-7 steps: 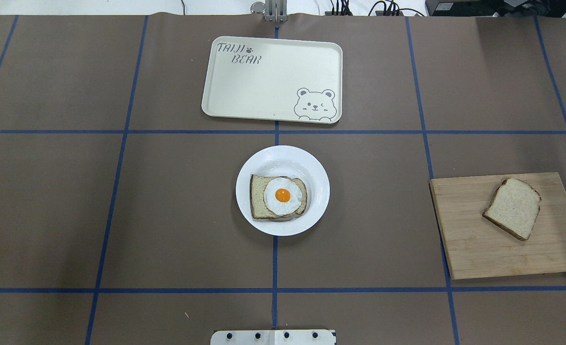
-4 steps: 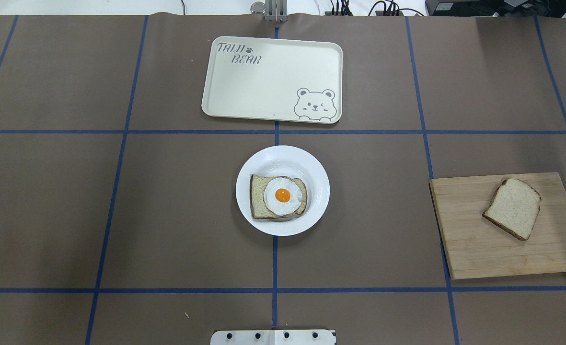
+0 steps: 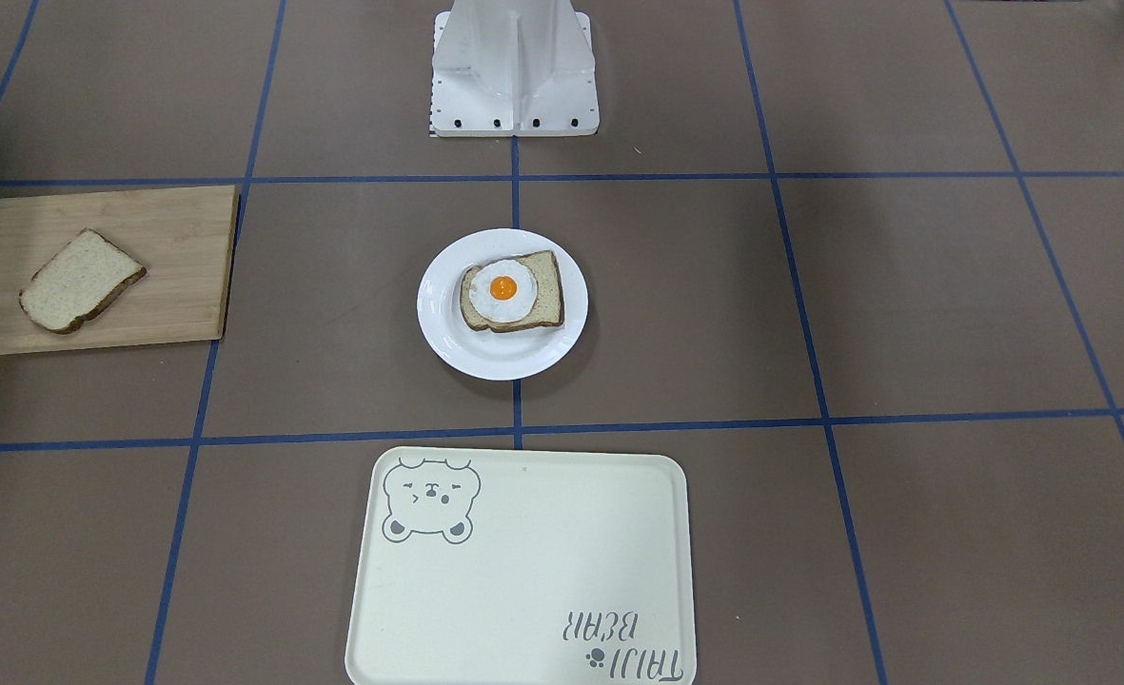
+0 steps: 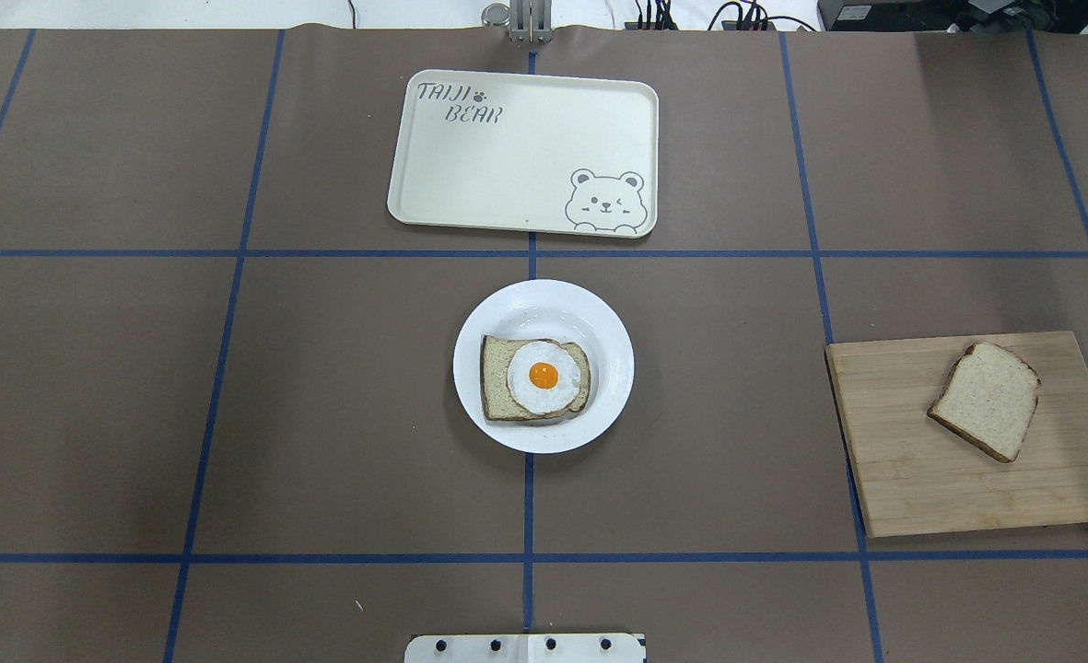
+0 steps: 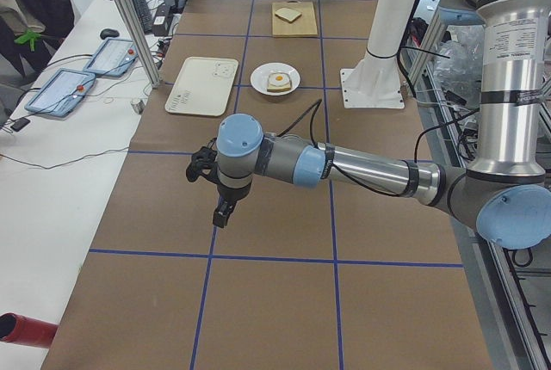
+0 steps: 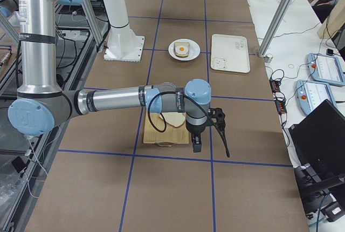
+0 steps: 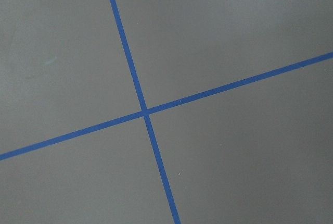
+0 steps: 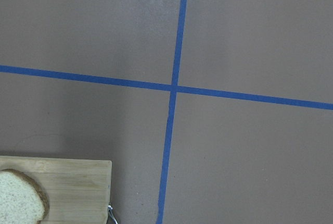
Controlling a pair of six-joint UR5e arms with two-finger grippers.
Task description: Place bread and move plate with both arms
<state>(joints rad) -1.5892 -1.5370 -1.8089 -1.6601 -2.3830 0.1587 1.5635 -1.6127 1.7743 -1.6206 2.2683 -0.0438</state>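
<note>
bread near far edge of board; plate well apart.
left gripper, right gripper hang over table; openness can't be told.

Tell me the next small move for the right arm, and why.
Probably shift the right gripper over the bread, which lies untouched on the cutting board; the wrist view catches only its edge, so the gripper looks off to one side.
</note>
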